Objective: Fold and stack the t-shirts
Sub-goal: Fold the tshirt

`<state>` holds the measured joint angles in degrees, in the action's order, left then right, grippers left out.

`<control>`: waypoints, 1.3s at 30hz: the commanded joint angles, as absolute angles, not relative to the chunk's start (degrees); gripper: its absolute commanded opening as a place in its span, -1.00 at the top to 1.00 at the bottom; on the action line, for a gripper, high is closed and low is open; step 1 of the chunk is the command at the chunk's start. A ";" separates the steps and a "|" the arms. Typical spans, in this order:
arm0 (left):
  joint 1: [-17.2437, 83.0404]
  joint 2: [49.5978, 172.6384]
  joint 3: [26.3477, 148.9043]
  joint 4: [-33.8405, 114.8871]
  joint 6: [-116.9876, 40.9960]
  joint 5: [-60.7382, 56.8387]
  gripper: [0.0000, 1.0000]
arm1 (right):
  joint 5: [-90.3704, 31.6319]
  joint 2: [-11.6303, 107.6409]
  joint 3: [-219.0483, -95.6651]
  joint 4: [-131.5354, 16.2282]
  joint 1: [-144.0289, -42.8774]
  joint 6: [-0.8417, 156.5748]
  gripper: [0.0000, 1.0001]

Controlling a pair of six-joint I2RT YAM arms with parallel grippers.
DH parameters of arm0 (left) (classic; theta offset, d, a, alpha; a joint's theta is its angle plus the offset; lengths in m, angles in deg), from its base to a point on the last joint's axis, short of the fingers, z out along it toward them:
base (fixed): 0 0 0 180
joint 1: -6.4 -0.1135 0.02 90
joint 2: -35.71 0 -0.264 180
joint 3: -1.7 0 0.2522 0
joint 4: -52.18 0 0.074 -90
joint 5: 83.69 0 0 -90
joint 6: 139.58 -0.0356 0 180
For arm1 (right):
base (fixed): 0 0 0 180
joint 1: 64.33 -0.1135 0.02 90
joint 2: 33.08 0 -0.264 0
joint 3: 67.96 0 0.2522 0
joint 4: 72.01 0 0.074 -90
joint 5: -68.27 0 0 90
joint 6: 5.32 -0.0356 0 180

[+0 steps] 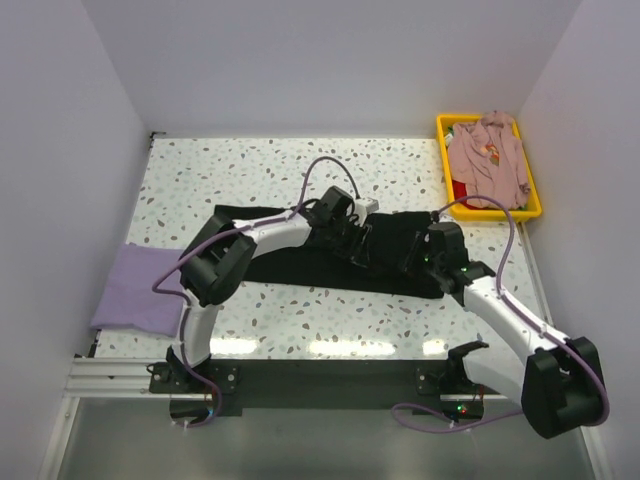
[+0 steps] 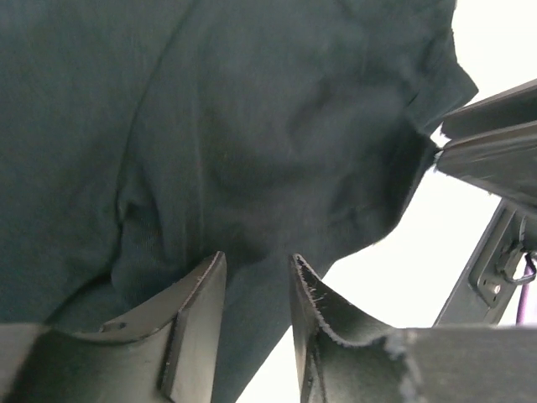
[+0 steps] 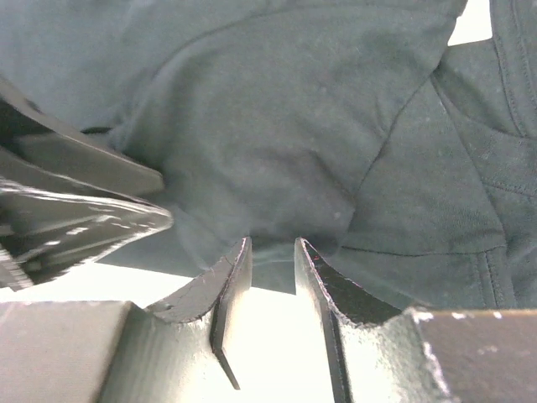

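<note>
One black t-shirt [image 1: 290, 268] lies in the middle of the table [image 1: 230, 170], its long axis running left to right and dipping slightly toward the near edge on the right. The arms hide which end the collar faces. It is soft matte knit, creased into broad folds, and the right wrist view shows stitched seams on it [image 3: 277, 126].

Over its right half the two claws meet. The left gripper [image 1: 362, 250] reaches in from the left. In its own view [image 2: 258, 290] the jaws stand only narrowly apart and a fold of the black cloth [image 2: 210, 126] runs down between them, but it is not closed on the shirt. The right gripper [image 1: 425, 262] sits just beside it. Its jaws [image 3: 270, 269] are also nearly together, with the shirt's edge at their tips, but I cannot tell whether the cloth is truly pinched.

Farther out, a lavender t-shirt [image 1: 140, 285] lies flat at the table's left edge, partly overhanging it. A dusty-pink t-shirt [image 1: 487, 160] is heaped in the yellow bin [image 1: 495, 213], a rectangular plastic tray at the far right corner. The tabletop is white, speckled terrazzo
</note>
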<state>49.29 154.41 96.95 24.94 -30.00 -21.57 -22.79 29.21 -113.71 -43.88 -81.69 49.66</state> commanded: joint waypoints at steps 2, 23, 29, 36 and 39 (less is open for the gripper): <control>49.64 152.16 95.09 28.49 -28.66 -22.08 0.22 | -21.30 27.48 -115.03 -42.78 -81.82 48.91 0.36; 44.46 142.94 94.84 15.05 -27.17 9.01 0.23 | -11.62 64.29 -138.93 -42.79 -80.50 51.02 0.35; 42.35 139.87 85.97 14.95 -23.30 17.56 0.29 | -10.04 73.95 -147.71 -39.45 -79.71 53.57 0.35; 42.43 141.26 80.76 16.53 -21.19 18.54 0.38 | -10.74 86.43 -166.93 -33.21 -79.36 56.46 0.33; 42.96 142.32 79.45 17.85 -19.97 16.07 0.42 | -10.65 90.92 -174.07 -29.60 -79.27 58.22 0.32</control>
<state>42.45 141.66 81.26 16.35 -22.53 16.79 -11.97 86.80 -168.09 -34.39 -79.62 55.32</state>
